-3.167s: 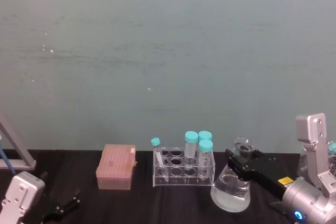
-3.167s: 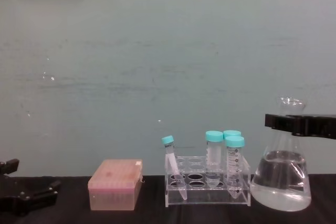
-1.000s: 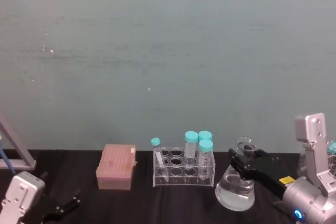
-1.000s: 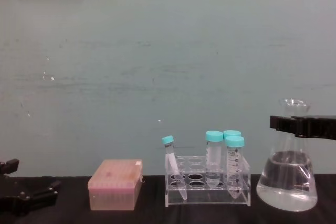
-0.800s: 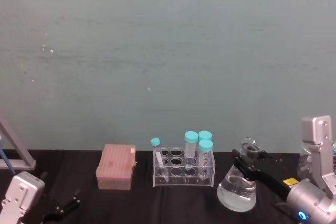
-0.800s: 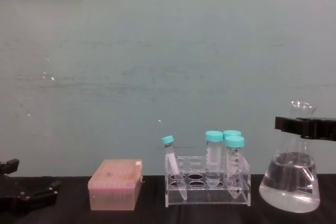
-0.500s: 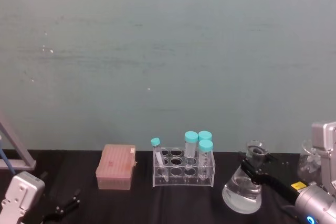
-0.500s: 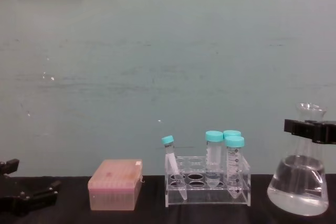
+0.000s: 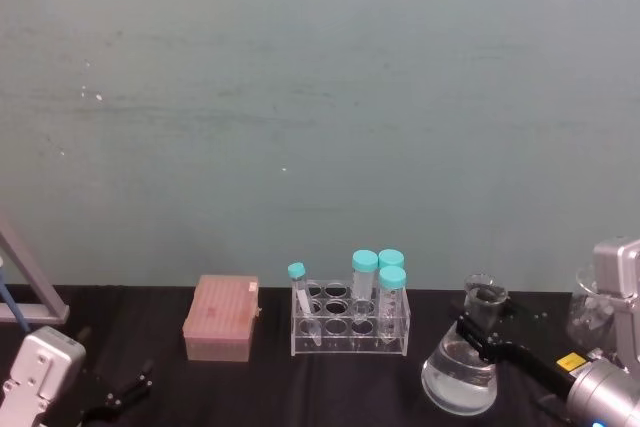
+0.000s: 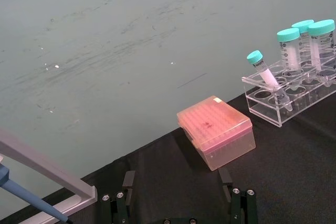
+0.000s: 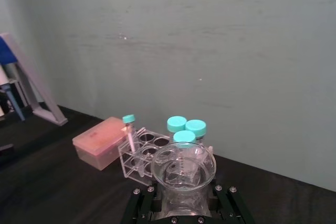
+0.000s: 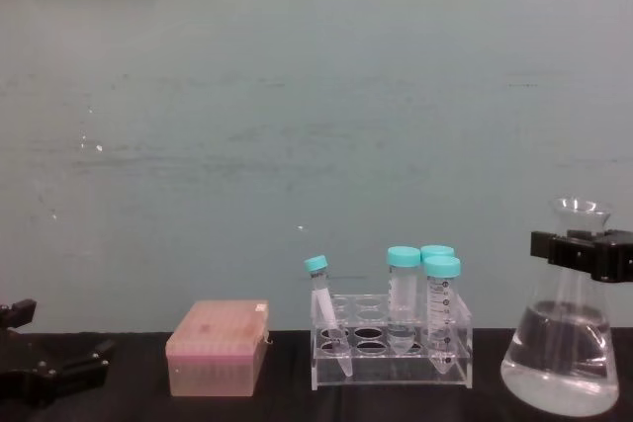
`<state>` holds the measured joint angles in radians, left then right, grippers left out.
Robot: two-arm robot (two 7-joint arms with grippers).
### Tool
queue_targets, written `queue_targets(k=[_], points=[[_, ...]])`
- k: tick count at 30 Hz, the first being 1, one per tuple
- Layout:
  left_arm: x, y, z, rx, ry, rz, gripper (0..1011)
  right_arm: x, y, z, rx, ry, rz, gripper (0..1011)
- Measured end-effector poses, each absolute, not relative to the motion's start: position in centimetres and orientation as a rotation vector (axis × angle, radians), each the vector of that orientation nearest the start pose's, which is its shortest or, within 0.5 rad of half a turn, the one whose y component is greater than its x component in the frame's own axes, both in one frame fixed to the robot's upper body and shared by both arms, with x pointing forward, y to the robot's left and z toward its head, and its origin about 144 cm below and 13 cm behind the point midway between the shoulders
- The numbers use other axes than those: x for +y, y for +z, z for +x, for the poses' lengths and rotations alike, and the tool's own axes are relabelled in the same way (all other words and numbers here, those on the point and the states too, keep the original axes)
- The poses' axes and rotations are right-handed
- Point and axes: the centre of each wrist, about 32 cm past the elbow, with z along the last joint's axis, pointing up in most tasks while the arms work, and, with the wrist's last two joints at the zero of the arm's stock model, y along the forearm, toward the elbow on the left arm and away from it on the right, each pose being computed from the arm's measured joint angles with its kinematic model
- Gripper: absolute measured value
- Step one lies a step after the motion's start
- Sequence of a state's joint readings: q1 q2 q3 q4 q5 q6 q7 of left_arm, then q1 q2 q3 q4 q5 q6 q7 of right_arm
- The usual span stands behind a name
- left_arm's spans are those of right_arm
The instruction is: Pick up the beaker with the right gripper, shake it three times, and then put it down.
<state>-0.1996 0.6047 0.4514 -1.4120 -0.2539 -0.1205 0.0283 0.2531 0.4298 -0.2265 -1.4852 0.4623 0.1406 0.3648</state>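
Note:
The beaker [image 9: 462,377] is a clear conical flask with clear liquid, standing upright at the right of the black table [image 9: 300,387]. My right gripper [image 9: 482,328] is shut on its narrow neck, just under the flared rim. The chest view has the beaker [image 12: 560,358] low at the right, with the right gripper [image 12: 580,250] clamped across the neck. I cannot tell if its base touches the table. From the right wrist I look down into the beaker's rim [image 11: 182,160] between the right gripper's [image 11: 181,199] jaws. My left gripper [image 9: 125,394] rests open at the near left, also seen as left gripper [image 10: 178,192].
A clear tube rack [image 9: 350,319] with teal-capped tubes stands left of the beaker, rack [image 12: 391,348]. A pink tip box [image 9: 221,318] sits further left. A pipette stand [image 9: 25,292] is at the far left. More glassware [image 9: 592,309] stands behind my right arm.
My right gripper has carried the beaker to the right and slightly lower, away from the tube rack. The left arm has stayed still.

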Motion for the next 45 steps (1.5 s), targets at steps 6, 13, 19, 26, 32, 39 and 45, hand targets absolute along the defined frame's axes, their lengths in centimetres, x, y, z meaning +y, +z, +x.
queue_targets(k=[6, 13, 19, 26, 32, 39, 45], points=[[31.0, 114.0, 48.9, -0.285, 1.248, 0.304, 1000, -29.4, 120.0, 51.9, 0.058, -1.012, -0.055, 457], [31.0, 114.0, 48.9, -0.285, 1.248, 0.304, 1000, -28.9, 119.7, 51.7, 0.074, -0.997, -0.057, 457], [31.0, 114.0, 48.9, -0.285, 1.248, 0.305, 1000, -28.6, 119.4, 51.7, 0.086, -0.992, -0.058, 457], [31.0, 114.0, 48.9, -0.285, 1.248, 0.304, 1000, -28.3, 119.2, 51.8, 0.094, -0.998, -0.059, 457], [31.0, 114.0, 48.9, -0.285, 1.248, 0.304, 1000, -28.1, 119.2, 51.9, 0.102, -1.005, -0.061, 457], [31.0, 114.0, 48.9, -0.285, 1.248, 0.304, 1000, -27.8, 119.1, 52.2, 0.109, -1.003, -0.065, 457], [31.0, 114.0, 48.9, -0.285, 1.248, 0.304, 1000, -27.6, 119.0, 52.3, 0.114, -1.004, -0.067, 457]])
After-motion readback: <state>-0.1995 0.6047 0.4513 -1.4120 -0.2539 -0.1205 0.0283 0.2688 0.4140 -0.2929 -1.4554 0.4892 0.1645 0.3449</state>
